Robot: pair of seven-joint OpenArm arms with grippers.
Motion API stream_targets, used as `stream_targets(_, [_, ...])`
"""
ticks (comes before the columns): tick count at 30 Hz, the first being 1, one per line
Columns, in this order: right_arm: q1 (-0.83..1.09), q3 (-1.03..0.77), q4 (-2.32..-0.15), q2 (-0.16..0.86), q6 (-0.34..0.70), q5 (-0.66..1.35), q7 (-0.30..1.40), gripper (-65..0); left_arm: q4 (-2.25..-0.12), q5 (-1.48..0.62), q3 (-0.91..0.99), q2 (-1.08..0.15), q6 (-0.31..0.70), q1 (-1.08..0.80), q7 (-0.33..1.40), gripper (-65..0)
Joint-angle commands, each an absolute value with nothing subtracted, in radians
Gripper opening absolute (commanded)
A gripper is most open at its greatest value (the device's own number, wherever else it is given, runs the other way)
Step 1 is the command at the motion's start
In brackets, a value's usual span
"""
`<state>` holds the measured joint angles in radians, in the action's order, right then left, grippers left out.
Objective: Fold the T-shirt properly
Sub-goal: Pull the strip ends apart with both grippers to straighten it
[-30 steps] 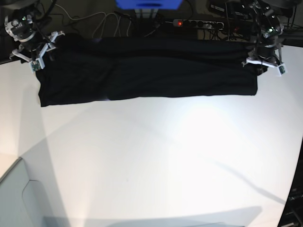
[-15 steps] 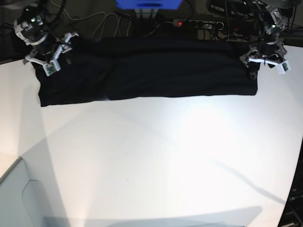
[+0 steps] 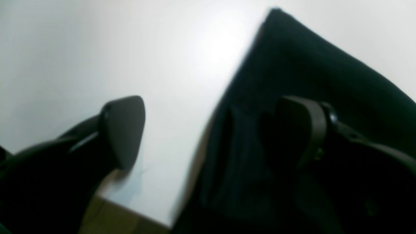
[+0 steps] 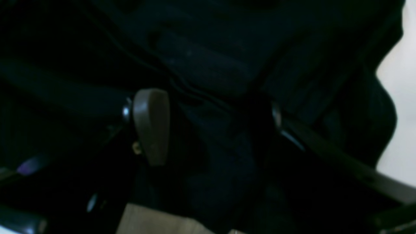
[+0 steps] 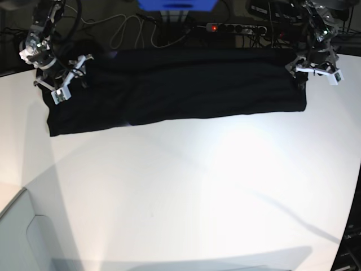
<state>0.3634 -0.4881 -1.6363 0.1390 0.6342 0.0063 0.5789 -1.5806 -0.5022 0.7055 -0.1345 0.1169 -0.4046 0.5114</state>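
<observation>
The T-shirt (image 5: 180,84) lies plain black side up as a long folded band along the far edge of the white table (image 5: 186,192). My left gripper (image 5: 316,70) hovers at the band's right end. In the left wrist view my left gripper (image 3: 211,130) is open, one finger over bare table and the other over the T-shirt (image 3: 292,81), whose edge runs between them. My right gripper (image 5: 62,82) sits over the band's left end. In the right wrist view my right gripper (image 4: 214,126) stands open above the rumpled T-shirt (image 4: 208,65), gripping nothing.
Behind the table lie a power strip (image 5: 237,27) with a red light, loose cables (image 5: 130,28) and a blue object (image 5: 176,4). A grey panel (image 5: 17,237) sits at the near left corner. The table's right edge (image 5: 352,169) curves inward.
My left gripper has opened wide and let go of the shirt's right end. My right gripper has shifted right and toward the near side over the left end, its jaws a little wider.
</observation>
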Motion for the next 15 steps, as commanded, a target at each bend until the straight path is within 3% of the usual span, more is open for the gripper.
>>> stream_targets(1, [0.358,-0.489,-1.618,0.154,0.657,-0.01,0.613,-28.2,-1.587,-0.512,0.71,-0.145,0.122,-0.404,0.503,-3.7])
stream_targets(10, [0.298,-0.49,-1.52,0.191,0.657,-0.012,0.613,-28.2,-1.583,-0.513,0.707,-0.14,0.125,-0.377,0.509,-4.0])
stream_targets(15, [0.298,-0.49,-1.524,0.188,0.657,-0.012,0.613,-28.2,-1.583,-0.513,0.707,-0.134,0.214,-0.374,0.51,-4.1])
